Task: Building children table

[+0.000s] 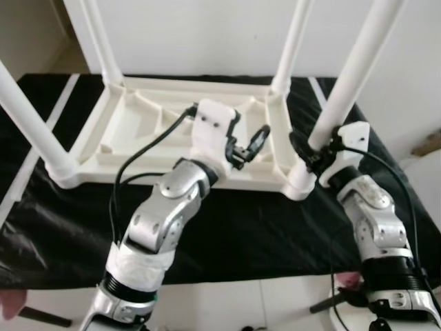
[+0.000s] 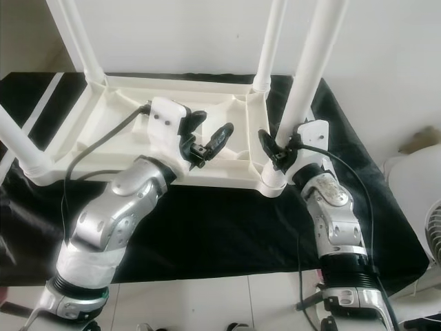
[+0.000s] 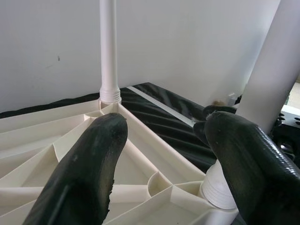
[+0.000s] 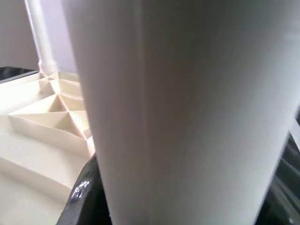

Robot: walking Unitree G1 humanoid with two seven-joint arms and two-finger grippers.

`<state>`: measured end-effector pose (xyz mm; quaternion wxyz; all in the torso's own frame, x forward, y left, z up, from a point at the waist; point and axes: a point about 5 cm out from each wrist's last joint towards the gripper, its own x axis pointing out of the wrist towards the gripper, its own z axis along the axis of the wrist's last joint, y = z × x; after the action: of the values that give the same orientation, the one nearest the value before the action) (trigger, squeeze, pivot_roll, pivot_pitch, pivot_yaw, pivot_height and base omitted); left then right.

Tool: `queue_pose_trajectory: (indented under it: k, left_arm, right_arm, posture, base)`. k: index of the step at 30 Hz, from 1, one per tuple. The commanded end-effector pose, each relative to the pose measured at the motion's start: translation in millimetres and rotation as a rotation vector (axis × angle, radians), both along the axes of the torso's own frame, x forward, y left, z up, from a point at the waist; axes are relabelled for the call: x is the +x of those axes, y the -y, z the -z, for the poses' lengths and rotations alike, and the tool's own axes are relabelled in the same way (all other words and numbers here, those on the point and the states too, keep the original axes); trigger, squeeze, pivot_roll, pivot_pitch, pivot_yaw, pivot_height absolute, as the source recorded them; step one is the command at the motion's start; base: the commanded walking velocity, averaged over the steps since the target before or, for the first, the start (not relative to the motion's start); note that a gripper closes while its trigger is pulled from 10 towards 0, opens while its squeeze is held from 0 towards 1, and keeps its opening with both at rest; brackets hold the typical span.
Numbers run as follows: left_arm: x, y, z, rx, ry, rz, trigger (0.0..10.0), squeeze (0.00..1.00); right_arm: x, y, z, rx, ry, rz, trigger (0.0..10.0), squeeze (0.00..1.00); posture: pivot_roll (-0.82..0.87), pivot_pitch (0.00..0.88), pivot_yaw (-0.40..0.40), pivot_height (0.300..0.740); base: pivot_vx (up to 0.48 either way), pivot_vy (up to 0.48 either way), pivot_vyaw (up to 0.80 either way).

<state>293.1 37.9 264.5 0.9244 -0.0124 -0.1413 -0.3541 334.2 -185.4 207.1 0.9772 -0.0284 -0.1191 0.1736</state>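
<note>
White plastic makes up the children's table [image 1: 186,131], which lies upside down on a black sheet [image 1: 262,227], its ribbed underside facing up and four legs rising from its corners. The near right leg [image 1: 355,76] stands in its corner socket, and the right gripper [image 1: 315,153] is closed around it just above that socket; in the right wrist view the leg [image 4: 187,108] is so close that its surface blurs and most of the black fingers are hidden behind it. The left gripper [image 1: 247,146] hangs over the table's underside, near the front rail and left of the gripped leg, its fingers [image 3: 89,173] spread apart with nothing between them. Beyond the left finger's tip the left wrist view shows the far right leg [image 3: 108,47] standing in its corner.

All four legs run out of the top or side of the head views, so their ends cannot be seen. Beyond the table is a plain white wall [image 1: 207,34]. The sheet carries pale stripes [image 1: 52,114] left of the table and covers a raised work table above a pale tiled floor [image 1: 227,307]. Dim objects at the floor's lower edge are too cut off to identify.
</note>
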Motion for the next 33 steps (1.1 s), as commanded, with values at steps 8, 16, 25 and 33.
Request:
queue_pose_trajectory:
  k: [8, 16, 25, 33]
  left_arm:
    - [-4.3, 1.5, 0.1, 0.014, 0.003, 0.050, 10.0, 0.00]
    - [-5.4, 2.1, 0.1, 0.013, 0.001, 0.053, 10.0, 0.00]
    - [-6.1, 2.0, 0.6, 0.009, -0.001, 0.050, 10.0, 0.00]
    - [-6.1, 2.7, 0.3, 0.002, -0.002, 0.046, 10.0, 0.00]
  right_arm:
    - [-4.0, 3.1, 43.9, 0.033, -0.185, 0.088, 10.0, 0.00]
    - [-1.8, 10.5, 43.5, 0.093, -0.188, 0.265, 10.0, 0.00]
    - [-4.6, 3.3, 43.2, 0.106, -0.212, 0.547, 10.0, 0.00]
    - [-22.8, -28.2, 49.7, 0.208, -0.209, 0.782, 10.0, 0.00]
  posture:
    - [-0.12, 0.166, 0.010, 0.740]
    - [-0.12, 0.171, 0.006, 0.740]
    - [-0.12, 0.171, -0.004, 0.740]
    - [-0.11, 0.171, -0.013, 0.740]
  base:
    - [0.000, 0.000, 0.00]
    - [0.000, 0.000, 0.00]
    - [0.000, 0.000, 0.00]
    - [0.000, 0.000, 0.00]
